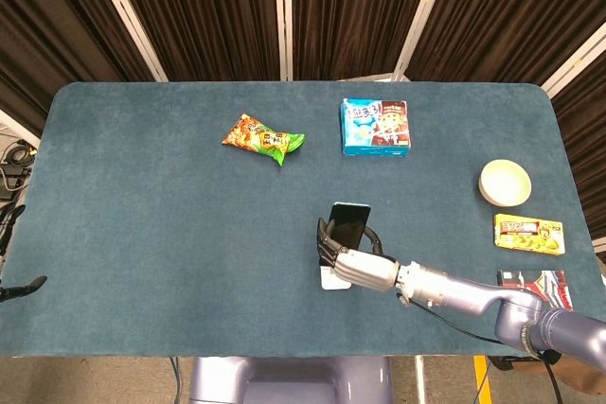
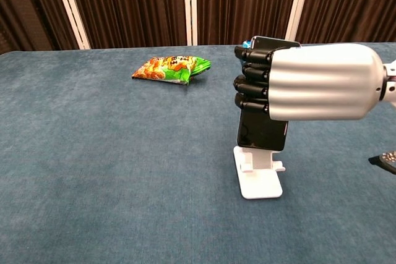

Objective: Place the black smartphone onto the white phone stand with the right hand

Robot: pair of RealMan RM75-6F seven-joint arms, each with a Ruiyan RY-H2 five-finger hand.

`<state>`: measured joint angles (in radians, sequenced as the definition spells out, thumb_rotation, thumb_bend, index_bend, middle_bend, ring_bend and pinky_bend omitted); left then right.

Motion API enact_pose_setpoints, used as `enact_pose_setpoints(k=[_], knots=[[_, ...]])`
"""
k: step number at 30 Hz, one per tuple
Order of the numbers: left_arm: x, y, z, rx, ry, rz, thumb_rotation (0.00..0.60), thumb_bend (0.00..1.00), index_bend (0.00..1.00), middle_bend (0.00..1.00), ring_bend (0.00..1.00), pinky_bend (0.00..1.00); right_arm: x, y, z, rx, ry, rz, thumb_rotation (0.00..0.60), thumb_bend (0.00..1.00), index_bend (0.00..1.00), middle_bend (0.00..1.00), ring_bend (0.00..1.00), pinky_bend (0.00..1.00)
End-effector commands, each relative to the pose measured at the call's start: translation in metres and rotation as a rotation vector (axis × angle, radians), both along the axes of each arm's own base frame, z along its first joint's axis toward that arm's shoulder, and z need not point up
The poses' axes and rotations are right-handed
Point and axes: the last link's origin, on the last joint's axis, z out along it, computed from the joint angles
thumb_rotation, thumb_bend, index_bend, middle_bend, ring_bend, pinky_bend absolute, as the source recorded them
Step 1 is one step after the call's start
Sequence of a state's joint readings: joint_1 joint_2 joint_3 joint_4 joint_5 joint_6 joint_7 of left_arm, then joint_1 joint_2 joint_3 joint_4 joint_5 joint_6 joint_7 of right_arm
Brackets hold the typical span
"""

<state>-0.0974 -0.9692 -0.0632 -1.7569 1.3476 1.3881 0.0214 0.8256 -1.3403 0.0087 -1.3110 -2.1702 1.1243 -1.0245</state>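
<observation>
Blue felt table (image 2: 93,171), white phone stand (image 2: 260,176) nearest. Right hand (image 2: 303,81) wraps upright black smartphone (image 2: 262,131), lower edge just above the stand's lip. Risk: releasing off the ledge, phone tips. Snack bag (image 2: 170,68) behind.

A: What stands behind the desk (image 1: 142,234)?

B: Dark brown pleated curtains (image 1: 208,7), hung in panels with pale upright frames (image 1: 282,11) between them. The chest view shows the same: folds of curtain (image 2: 247,4) and white strips.

A: And the desk itself?

B: A blue-green felt-like cover with rounded far corners. Light falls evenly, without hard shadows.

A: The floor?

B: Only slivers. At the left edge, some dark cables (image 1: 11,158) on a pale floor.
</observation>
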Motion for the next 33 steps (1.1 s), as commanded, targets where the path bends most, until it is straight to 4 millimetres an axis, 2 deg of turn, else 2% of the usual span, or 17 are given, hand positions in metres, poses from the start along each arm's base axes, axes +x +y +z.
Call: enact_pose_setpoints(k=[1, 14, 20, 23, 28, 30, 33], knots=[[0.0, 0.0, 0.0, 0.0, -0.001, -0.001, 0.6, 0.0, 0.0, 0.0, 0.0, 0.0, -0.001, 0.002, -0.002, 0.007, 0.007, 0.009, 0.6, 0.48, 0.58, 0.52, 0.38, 0.26], [0.0, 0.0, 0.001, 0.0, -0.005, -0.001, 0.6, 0.0, 0.0, 0.0, 0.0, 0.0, 0.0, 0.008, -0.019, -0.026, 0.058, 0.022, 0.6, 0.48, 0.57, 0.51, 0.36, 0.21], [0.0, 0.0, 0.002, 0.002, -0.007, -0.002, 0.6, 0.0, 0.0, 0.0, 0.0, 0.0, 0.001, 0.011, -0.022, -0.019, 0.067, 0.027, 0.6, 0.48, 0.54, 0.44, 0.32, 0.19], [0.0, 0.0, 0.002, 0.002, -0.007, -0.003, 0.6, 0.0, 0.0, 0.0, 0.0, 0.0, -0.001, 0.011, -0.022, -0.014, 0.059, 0.018, 0.6, 0.47, 0.42, 0.33, 0.24, 0.16], [0.0, 0.0, 0.002, 0.0, -0.005, -0.003, 0.6, 0.0, 0.0, 0.0, 0.0, 0.0, -0.001, 0.012, -0.021, -0.023, 0.037, 0.002, 0.6, 0.45, 0.06, 0.08, 0.01, 0.07], [0.001, 0.0, 0.001, -0.001, -0.005, -0.003, 0.6, 0.0, 0.0, 0.0, 0.0, 0.0, -0.002, 0.011, -0.02, -0.029, 0.031, -0.007, 0.6, 0.45, 0.02, 0.05, 0.0, 0.05], [0.001, 0.0, 0.001, -0.001, -0.005, -0.002, 0.6, 0.0, 0.0, 0.0, 0.0, 0.0, -0.003, 0.011, -0.019, -0.032, 0.031, -0.013, 0.6, 0.45, 0.02, 0.04, 0.0, 0.05]])
